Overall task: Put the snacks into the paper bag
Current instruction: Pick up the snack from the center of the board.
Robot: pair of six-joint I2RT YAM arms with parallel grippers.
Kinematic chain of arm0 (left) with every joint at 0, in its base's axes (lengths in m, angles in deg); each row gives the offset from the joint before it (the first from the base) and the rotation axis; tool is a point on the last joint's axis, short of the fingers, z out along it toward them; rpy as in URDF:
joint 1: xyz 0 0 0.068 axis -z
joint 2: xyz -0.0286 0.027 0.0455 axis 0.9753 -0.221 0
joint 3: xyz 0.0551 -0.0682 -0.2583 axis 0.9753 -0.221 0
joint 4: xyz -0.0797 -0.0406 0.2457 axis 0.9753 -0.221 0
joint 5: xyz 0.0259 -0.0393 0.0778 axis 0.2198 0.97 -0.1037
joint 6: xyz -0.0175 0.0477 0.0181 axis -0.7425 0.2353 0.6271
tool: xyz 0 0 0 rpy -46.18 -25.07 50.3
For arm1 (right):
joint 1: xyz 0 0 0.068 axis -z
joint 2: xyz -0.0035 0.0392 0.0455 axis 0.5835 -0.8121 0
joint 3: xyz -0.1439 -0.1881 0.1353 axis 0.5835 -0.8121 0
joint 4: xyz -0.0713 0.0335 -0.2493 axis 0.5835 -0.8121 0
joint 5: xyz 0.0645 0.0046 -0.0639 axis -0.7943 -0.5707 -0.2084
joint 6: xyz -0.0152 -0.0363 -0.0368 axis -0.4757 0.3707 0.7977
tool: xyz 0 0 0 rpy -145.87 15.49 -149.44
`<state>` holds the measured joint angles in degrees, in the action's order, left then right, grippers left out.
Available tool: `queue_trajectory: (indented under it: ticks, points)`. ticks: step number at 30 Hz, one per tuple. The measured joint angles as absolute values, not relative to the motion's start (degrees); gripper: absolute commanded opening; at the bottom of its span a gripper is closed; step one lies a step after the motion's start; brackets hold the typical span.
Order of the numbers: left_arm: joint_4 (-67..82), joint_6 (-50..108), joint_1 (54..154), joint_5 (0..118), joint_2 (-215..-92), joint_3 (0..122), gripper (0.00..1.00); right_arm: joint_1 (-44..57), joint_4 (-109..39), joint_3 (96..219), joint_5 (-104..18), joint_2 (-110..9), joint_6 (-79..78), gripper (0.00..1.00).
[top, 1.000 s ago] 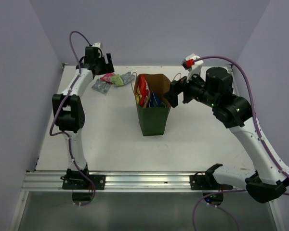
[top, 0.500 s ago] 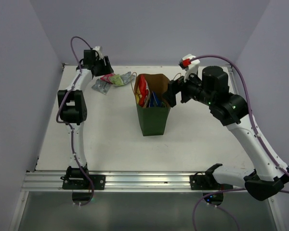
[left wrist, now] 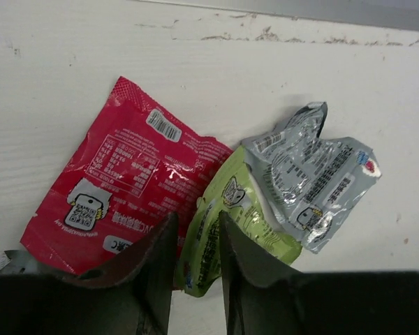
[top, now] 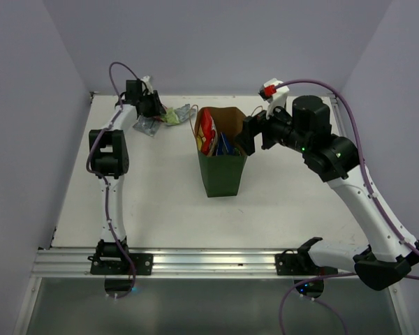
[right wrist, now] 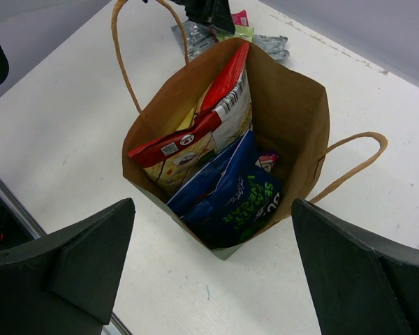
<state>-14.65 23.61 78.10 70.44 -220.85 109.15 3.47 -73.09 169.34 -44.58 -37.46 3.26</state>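
My left gripper (left wrist: 197,220) is low over loose snacks at the table's far left (top: 156,108), its jaws narrowed astride the near end of a green packet (left wrist: 244,209) with a small gap left. A pink-red packet (left wrist: 126,174) lies to its left and a silver-grey one (left wrist: 314,174) to its right. The dark green paper bag (top: 222,174) stands upright mid-table, its brown inside (right wrist: 293,118) holding a white-red-yellow chip bag (right wrist: 195,139), a blue packet (right wrist: 241,192) and a small purple one (right wrist: 267,160). My right gripper (right wrist: 213,209) hovers open above the bag's right side (top: 251,136), empty.
Another silver-grey packet (top: 146,125) lies just left of the cluster. The bag's tan loop handles (right wrist: 356,160) stick out to the sides. Purple walls close in the table at the back and both sides, near the packets.
The left gripper has dropped toward the packets and its jaws have narrowed around the green one. The right arm has shifted only slightly beside the bag.
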Motion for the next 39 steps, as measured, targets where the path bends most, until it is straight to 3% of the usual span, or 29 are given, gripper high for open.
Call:
queue_trajectory:
  ticks: [7,22,39]
  points:
    - [-10.3,23.7,78.1,73.1,-220.8,107.0,0.0,3.5,-73.1,169.3,-44.6,-37.5,3.0,0.99]
    - [-6.0,24.0,78.1,76.0,-207.4,91.5,0.0,3.5,-72.7,167.9,-45.6,-37.3,2.7,0.98]
    - [-7.2,26.5,78.1,76.9,-180.9,88.5,0.0,3.5,-72.7,166.5,-44.3,-37.3,3.5,0.99]
